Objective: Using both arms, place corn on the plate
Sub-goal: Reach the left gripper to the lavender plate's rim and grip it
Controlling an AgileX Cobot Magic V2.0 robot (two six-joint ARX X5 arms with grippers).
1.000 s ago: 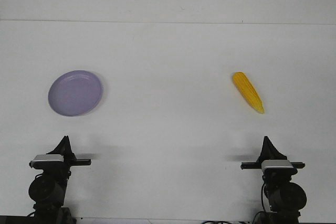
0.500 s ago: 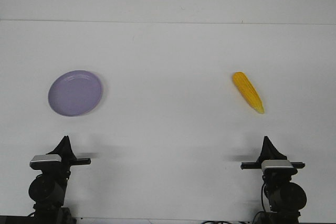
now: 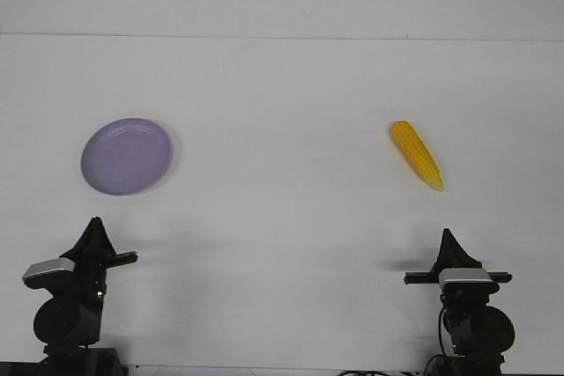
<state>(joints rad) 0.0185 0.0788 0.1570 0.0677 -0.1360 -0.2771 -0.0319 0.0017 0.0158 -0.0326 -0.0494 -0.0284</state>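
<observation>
The yellow-orange corn [image 3: 416, 153] lies on the white table at the right, its pointed tip toward the near right. The lavender plate [image 3: 126, 156] sits empty at the left. My left gripper [image 3: 93, 228] is at the near left, below the plate, with its fingers together in a point. My right gripper [image 3: 450, 238] is at the near right, below the corn, fingers also together. Both grippers hold nothing and are well apart from the corn and the plate.
The white table's far edge [image 3: 282, 36] meets a pale wall. The arm bases stand at the table's near edge.
My left arm has swung to the left and turned slightly. The right arm, the corn and the plate have not moved.
</observation>
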